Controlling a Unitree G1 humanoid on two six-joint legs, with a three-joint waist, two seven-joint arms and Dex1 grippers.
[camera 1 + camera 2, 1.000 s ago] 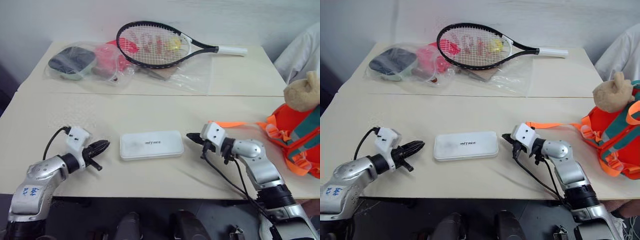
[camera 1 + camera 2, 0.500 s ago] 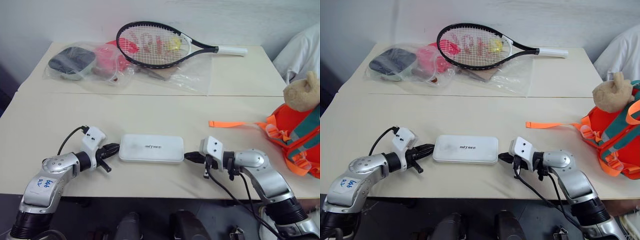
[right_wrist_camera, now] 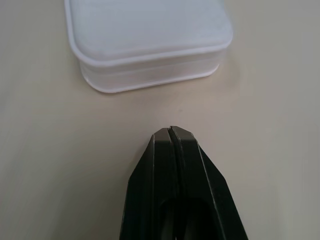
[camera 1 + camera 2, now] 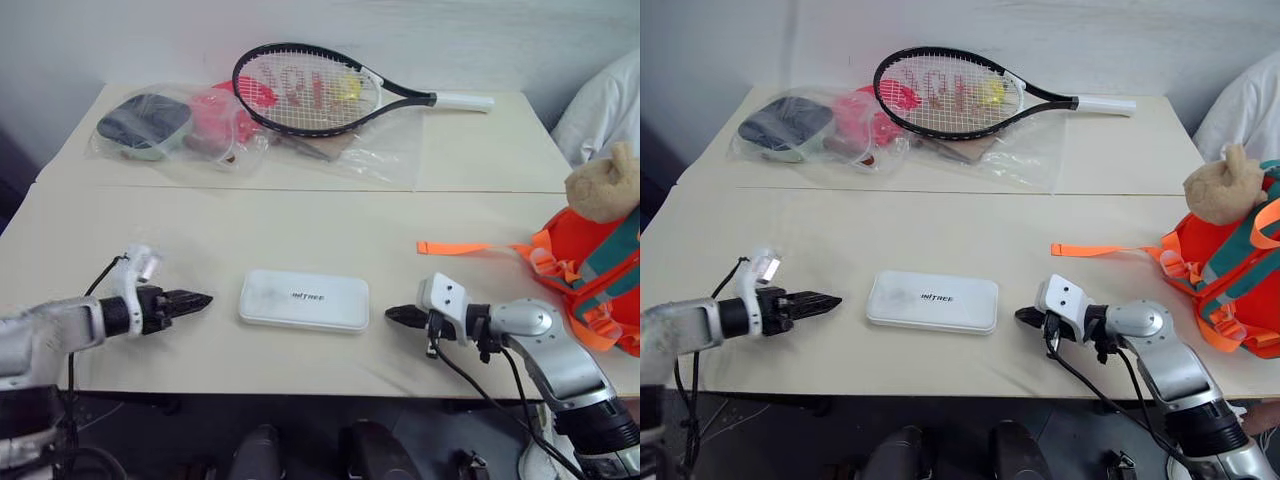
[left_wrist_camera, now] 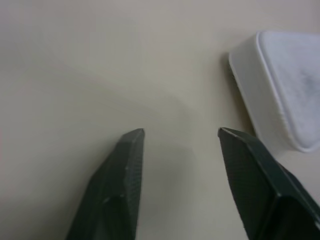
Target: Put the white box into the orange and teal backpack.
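Left gripper (image 4: 198, 299) sits near the desk's (image 4: 300, 220) front edge toward its left corner, fingers apart with bare desktop between them, tips aimed at the white box (image 4: 304, 299) but short of its left end. Box lies flat near the front edge, about mid-desk, nothing touching it. Right gripper (image 4: 392, 316) is just beside the box's right end, fingers (image 3: 172, 150) pressed together, holding nothing, small gap to the box. Orange and teal backpack (image 4: 600, 280) is at the right edge of the desk, well apart from the box, orange strap (image 4: 465, 247) trailing toward the middle. I read this as the pre-grasp step: box not yet picked up, so the task is barely started. Next I'd bring the left gripper in over the box's short end and close on it, or pin it from both ends; the case is low and flat, so a grip from the side may slip. Plenty of open desk between box and backpack for the carry; I'd watch the strap. Racket (image 4: 310, 88) and clear bags (image 4: 170, 125) are along the far edge, out of the way. Front edge is close, so don't push the box toward me.
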